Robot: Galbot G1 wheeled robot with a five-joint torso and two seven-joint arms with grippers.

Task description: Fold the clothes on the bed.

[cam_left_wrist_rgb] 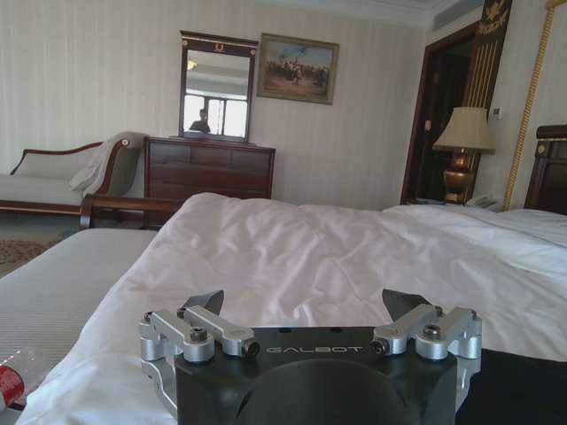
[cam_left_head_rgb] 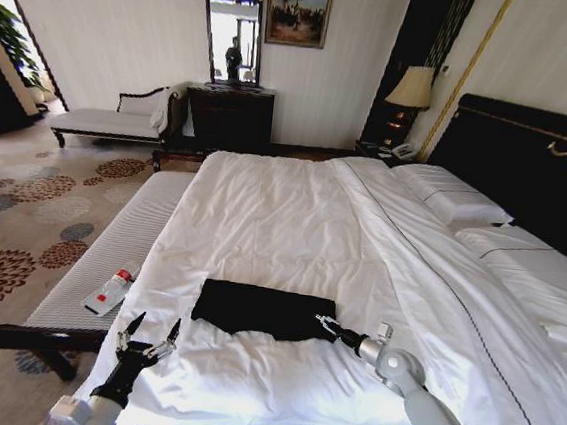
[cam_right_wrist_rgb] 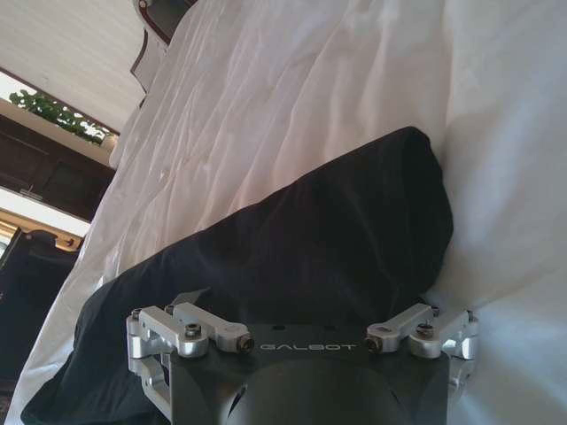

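Both tools gape, right tool (cam_left_head_rgb: 325, 323) touching folded clothes (cam_left_head_rgb: 264, 311).

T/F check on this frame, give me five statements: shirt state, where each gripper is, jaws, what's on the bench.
1. The black T-shirt lies folded into a compact rectangle on the bed. True.
2. The left gripper is clamped on the shirt. False: it hovers off the bed's near left corner, jaws open, holding nothing.
3. The right gripper is at the shirt's right edge. True; its jaws stand open.
4. The shirt rests on the pillows. False: it lies on the white duvet near the foot, far from them.
5. The bench beside the bed holds a folded towel. False: a small red-capped bottle lies on it.
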